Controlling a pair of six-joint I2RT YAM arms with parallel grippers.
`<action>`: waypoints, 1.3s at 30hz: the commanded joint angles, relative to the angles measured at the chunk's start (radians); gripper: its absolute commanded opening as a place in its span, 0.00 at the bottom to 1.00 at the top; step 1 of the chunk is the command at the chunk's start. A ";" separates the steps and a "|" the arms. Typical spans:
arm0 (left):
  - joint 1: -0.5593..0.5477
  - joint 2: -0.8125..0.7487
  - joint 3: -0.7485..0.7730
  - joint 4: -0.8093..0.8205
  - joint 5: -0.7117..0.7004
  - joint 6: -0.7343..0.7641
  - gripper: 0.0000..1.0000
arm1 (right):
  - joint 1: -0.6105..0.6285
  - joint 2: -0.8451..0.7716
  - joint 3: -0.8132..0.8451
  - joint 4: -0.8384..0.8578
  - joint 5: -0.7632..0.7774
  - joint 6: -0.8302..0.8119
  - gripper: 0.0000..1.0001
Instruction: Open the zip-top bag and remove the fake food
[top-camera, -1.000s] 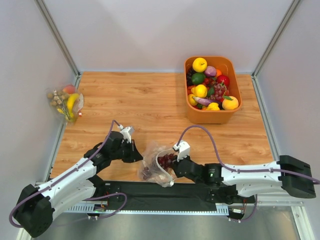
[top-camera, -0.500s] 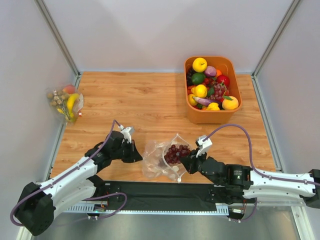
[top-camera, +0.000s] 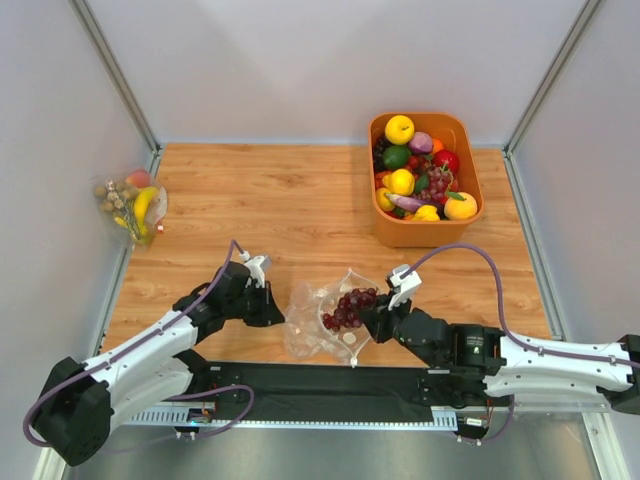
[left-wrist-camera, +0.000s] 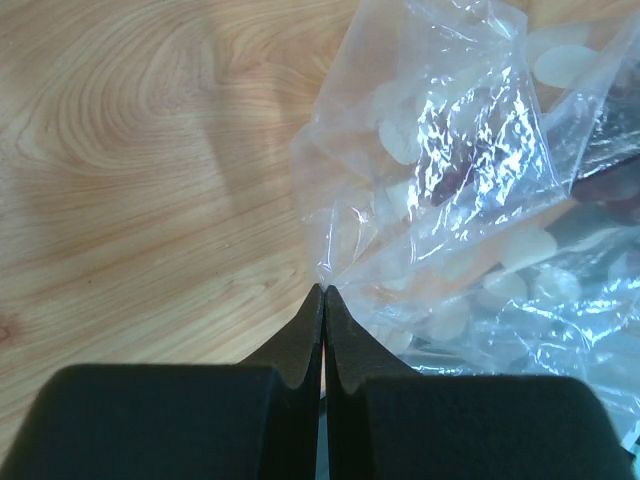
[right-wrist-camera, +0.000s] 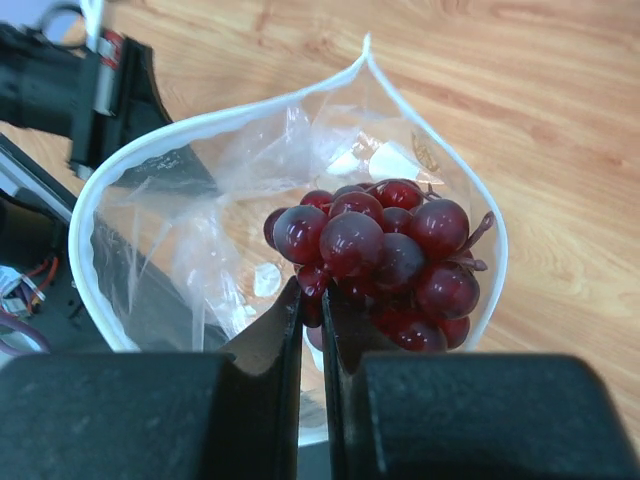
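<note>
Your left gripper (left-wrist-camera: 322, 292) pinches the bag (left-wrist-camera: 450, 160) corner; right gripper (right-wrist-camera: 312, 290) clamps the grapes (right-wrist-camera: 390, 250) at its mouth — wood worktop (top-camera: 280, 190), white walls (top-camera: 300, 60).

My right jaws cover the lowest grapes (right-wrist-camera: 385, 250); in the left wrist view the bag (left-wrist-camera: 450, 150) runs off the right edge, its contents blurred.

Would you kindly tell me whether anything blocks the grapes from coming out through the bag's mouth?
Nothing visible does. The zip-top bag has its zip rim spread wide open around the bunch of grapes. The right gripper is shut on the bunch's near edge, and the left gripper pinches a corner of the bag.
</note>
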 joint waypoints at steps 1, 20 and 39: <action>0.005 0.024 0.001 0.006 0.008 0.024 0.00 | 0.002 -0.030 0.109 -0.019 0.056 -0.061 0.00; 0.005 0.083 0.011 0.060 0.030 0.012 0.00 | 0.002 -0.101 0.450 -0.338 0.112 -0.196 0.00; 0.009 0.037 0.152 -0.084 0.013 0.060 0.00 | -0.033 0.090 0.983 -0.619 0.490 -0.442 0.00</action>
